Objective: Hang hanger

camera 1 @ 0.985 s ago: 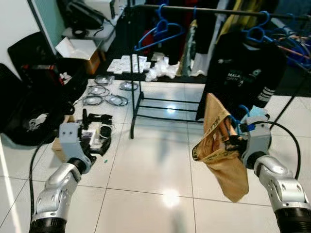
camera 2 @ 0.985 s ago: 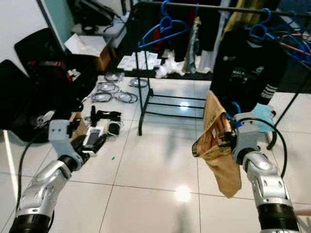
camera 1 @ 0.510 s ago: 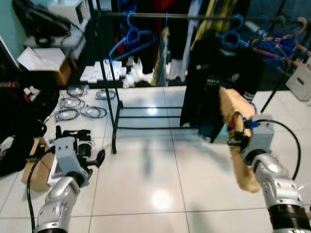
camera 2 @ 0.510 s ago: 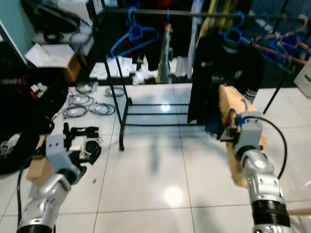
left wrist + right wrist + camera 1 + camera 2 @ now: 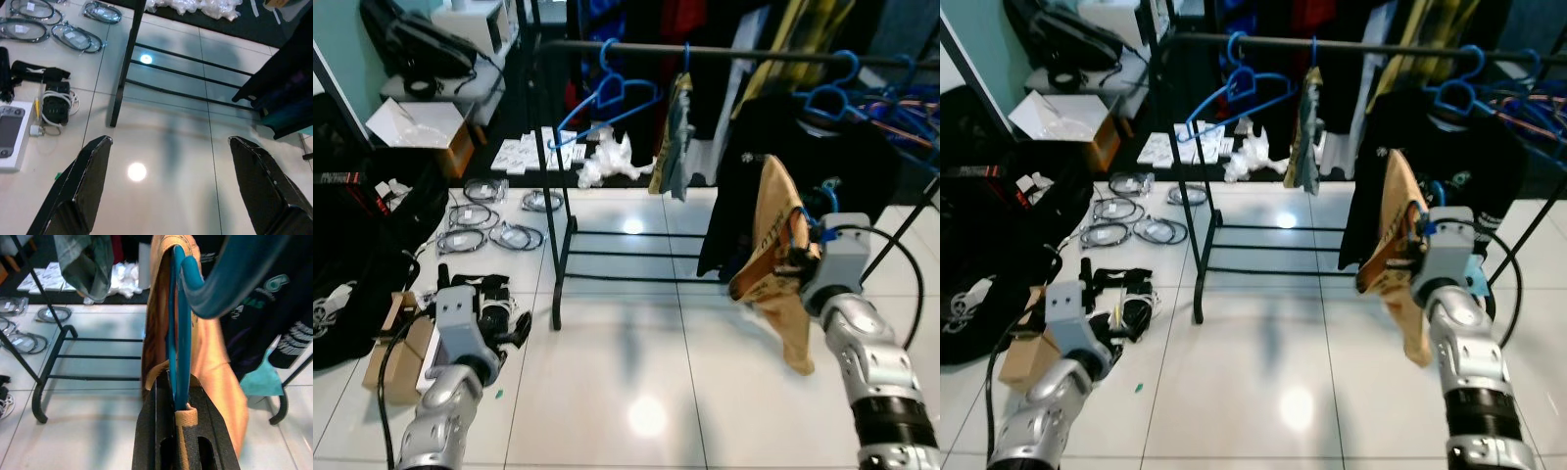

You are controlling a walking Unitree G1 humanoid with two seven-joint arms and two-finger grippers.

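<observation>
A blue plastic hanger [image 5: 178, 333] draped with a tan cloth garment [image 5: 773, 255] rides clamped in the right gripper [image 5: 183, 418], just in front of the black metal clothes rail [image 5: 724, 51]. Hanging it well likely means lifting the hook above the bar, into the gap beside the black printed shirt [image 5: 808, 166]. The left gripper [image 5: 168, 188] hangs spread apart, empty. The hook's tip is hard to make out against the dark clothes.

The tan garment [image 5: 773, 257] covers most of the blue hanger [image 5: 180, 328], so you can't really make out the hanger's full shape, and its hook runs off the edge in the right wrist view. The right gripper [image 5: 176, 423] tips are buried in the cloth. The print on the black shirt [image 5: 1449, 147] is too small to read.
</observation>
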